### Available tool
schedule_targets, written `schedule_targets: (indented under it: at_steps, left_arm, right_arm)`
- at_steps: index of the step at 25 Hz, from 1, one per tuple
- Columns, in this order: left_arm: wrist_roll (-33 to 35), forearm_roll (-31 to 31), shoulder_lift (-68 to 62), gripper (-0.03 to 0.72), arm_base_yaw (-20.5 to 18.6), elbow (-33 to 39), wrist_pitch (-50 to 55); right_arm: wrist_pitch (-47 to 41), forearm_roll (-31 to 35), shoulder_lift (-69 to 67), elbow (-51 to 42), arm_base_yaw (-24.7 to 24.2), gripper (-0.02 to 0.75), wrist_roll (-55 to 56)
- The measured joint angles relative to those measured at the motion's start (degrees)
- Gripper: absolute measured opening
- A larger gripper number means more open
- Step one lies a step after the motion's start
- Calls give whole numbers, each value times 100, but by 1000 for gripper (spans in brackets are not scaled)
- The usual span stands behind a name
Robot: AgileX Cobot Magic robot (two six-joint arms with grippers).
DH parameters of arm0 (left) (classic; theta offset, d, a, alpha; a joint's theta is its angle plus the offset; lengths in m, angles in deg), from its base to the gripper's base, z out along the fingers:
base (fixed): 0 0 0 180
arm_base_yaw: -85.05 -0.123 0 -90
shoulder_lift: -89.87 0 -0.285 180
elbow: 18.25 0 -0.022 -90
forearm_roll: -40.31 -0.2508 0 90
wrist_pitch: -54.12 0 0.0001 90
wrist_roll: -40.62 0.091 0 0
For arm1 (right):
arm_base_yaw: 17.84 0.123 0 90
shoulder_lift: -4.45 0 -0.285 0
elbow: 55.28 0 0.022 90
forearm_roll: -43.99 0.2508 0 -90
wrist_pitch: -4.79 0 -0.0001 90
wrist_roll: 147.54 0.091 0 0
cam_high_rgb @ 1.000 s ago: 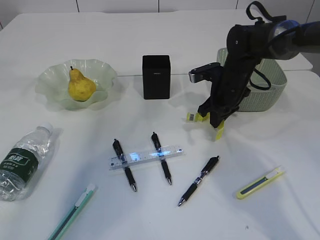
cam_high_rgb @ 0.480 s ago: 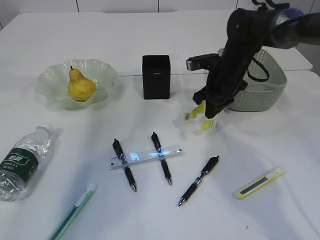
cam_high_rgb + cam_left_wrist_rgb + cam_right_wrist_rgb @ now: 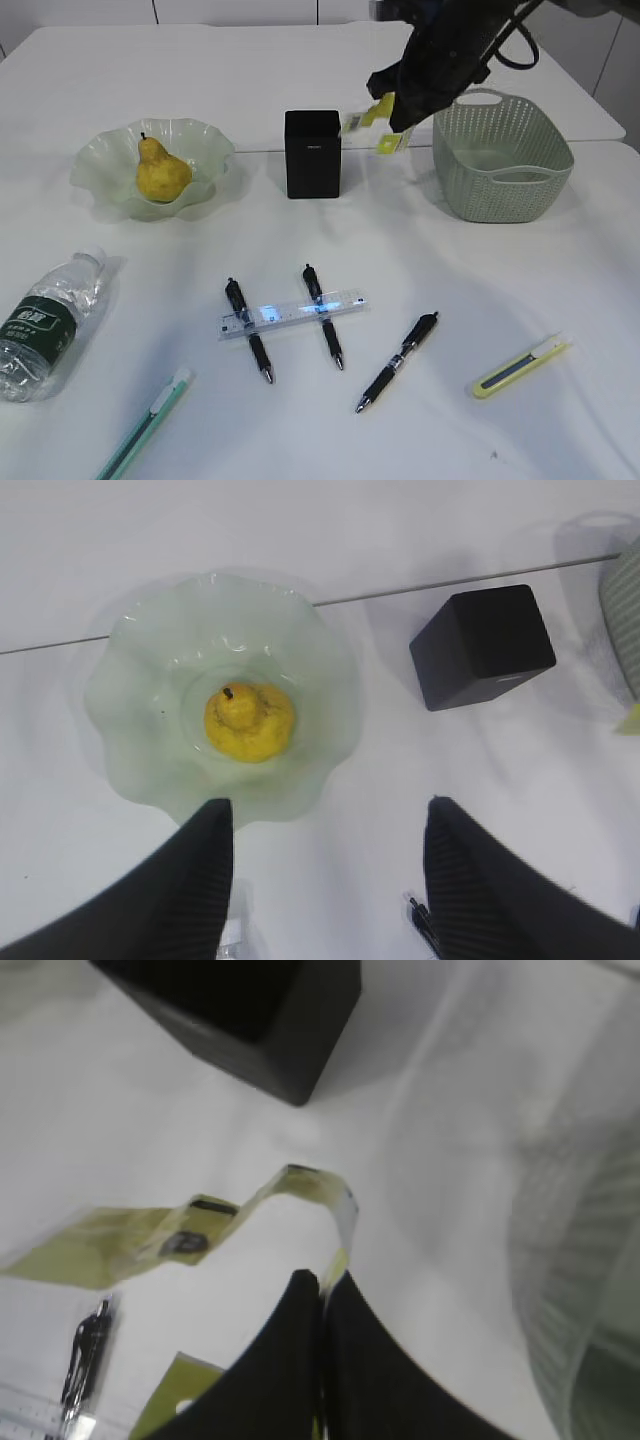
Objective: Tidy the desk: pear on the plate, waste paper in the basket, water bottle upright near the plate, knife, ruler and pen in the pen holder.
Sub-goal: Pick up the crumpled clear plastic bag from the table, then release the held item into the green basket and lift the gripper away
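Exterior view first: the right arm is mostly cut off by the top edge, so you only get its dark lower part and the right gripper (image 3: 392, 112) up in the air between the small black square pen holder (image 3: 313, 153) and the grey-green woven-pattern plastic basket (image 3: 503, 152). Hanging from it is the crumpled yellow and white waste paper (image 3: 372, 122), clear of the plain white tabletop (image 3: 450, 290), strung out roughly left to right. The yellow pear (image 3: 160, 172) stands stem-up in the pale green ruffled plate (image 3: 110, 160). The small clear water bottle with the dark green label (image 3: 45, 322) lies on its side at the left edge, white cap pointing up and right. The clear plastic ruler (image 3: 292, 312) lies nearly left-right across two black pens.

Left wrist view: left gripper (image 3: 325, 875) hangs well above the plate and pear, jaws spread wide with nothing between them. Both fingers reach up from the bottom edge, the tips in view.

Right wrist view: pretty blurry. Jaws pressed together, pinching the paper strip, which curls off to the left over the tabletop. Pen holder's corner sits top left, basket wall is a smear on the right.
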Motion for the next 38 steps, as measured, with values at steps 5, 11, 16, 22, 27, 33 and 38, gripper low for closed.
schedule_targets:
  at_steps: [5,11,16,22,27,33,38]
  left_arm:
    - [0,0,0,425,0,0,0]
    - [0,0,0,423,0,0,0]
    - [0,0,0,415,0,0,0]
    - [0,0,0,414,0,0,0]
    - [0,14,0,412,0,0,0]
    - [0,29,0,411,0,0,0]
    - [0,40,0,411,0,0,0]
  right_arm:
    - [-42,-830,0,315,0,15,777]
    - [-83,-1886,0,315,-25,15,1690]
    - [-83,-2031,0,315,-328,15,1936]
    - [-45,-2043,0,315,-974,15,2120]
    - [63,-1982,-9,315,-1065,15,2143]
    - [126,-1883,-198,341,-1065,17,2157]
    - [275,-1710,-239,319,-1065,200,2170]
